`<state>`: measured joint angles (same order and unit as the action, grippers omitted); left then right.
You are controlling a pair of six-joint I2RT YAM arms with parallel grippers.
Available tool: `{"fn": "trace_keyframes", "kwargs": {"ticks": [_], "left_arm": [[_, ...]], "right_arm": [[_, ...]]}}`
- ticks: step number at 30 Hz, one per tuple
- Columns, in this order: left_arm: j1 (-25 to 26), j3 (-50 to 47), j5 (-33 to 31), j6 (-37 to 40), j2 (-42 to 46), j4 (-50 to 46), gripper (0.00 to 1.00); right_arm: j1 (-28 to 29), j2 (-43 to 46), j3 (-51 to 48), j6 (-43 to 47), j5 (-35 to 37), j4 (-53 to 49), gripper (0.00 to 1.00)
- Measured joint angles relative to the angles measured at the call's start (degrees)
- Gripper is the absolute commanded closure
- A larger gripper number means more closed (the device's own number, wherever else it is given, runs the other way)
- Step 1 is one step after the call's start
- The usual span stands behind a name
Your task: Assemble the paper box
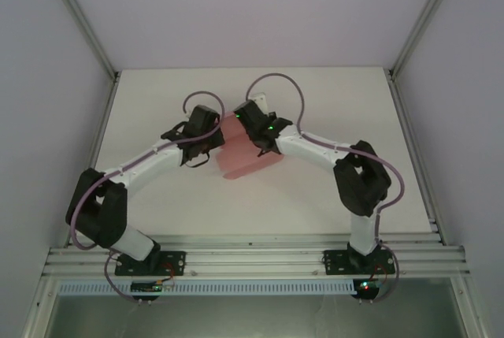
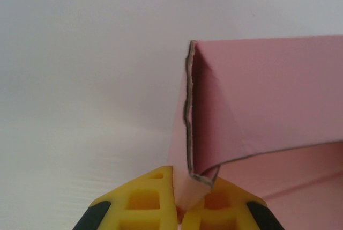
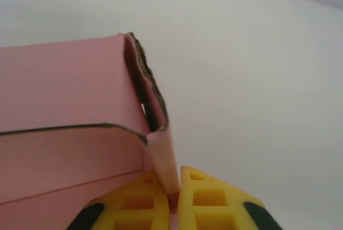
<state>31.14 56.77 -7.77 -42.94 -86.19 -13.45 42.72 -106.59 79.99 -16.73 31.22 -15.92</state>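
Setting: a robotics laboratory work cell. A plain white flat table (image 1: 331,196) is enclosed by blank pale wall panels (image 1: 31,102) held in silver aluminium frame posts (image 1: 79,15). A slotted aluminium extrusion rail (image 1: 252,259) along the table's near edge carries two bolted black arm bases (image 1: 150,263).

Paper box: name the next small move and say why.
Probably tilt both wrists slightly inward together, to stand the end walls square. The left pincer and right pincer are each shut on an opposite end flap of the paper box, whose long panel is folded up while its ends gape open.
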Motion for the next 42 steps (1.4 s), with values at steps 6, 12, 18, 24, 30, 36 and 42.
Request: {"fn": "trace_keyframes", "kwargs": {"ticks": [6, 12, 18, 24, 30, 36, 42], "left_arm": [[-1.8, -4.9, 8.4, 2.7, 0.5, 6.7, 1.0], [-2.7, -4.9, 8.7, 3.1, 0.7, 7.9, 1.0], [-2.6, -4.9, 8.9, 3.9, 0.8, 7.9, 1.0], [-2.7, -1.8, 9.3, 11.0, 0.8, 4.0, 1.0], [-3.6, 6.5, 11.7, 22.4, -0.9, -3.8, 1.0], [-3.8, 18.6, 15.7, 41.3, -8.5, -19.0, 1.0], [1.4, 26.1, 8.8, 59.8, -15.0, -33.5, 1.0]], "right_arm": [[-6.8, 6.2, -11.8, 6.3, -20.3, 12.5, 0.58], [-8.6, 9.1, -15.7, 10.7, -31.3, 17.0, 0.24], [-8.5, 13.7, -18.7, 13.6, -37.8, 17.9, 0.01], [-9.4, 21.9, -23.2, 12.3, -41.8, 21.1, 0.01], [-16.2, 31.6, -28.5, 2.4, -42.3, 23.1, 0.01], [-21.7, 38.0, -29.4, -2.6, -37.7, 13.7, 0.01], [-24.5, 41.8, -32.1, -2.8, -34.5, 2.7, 0.01]]}}
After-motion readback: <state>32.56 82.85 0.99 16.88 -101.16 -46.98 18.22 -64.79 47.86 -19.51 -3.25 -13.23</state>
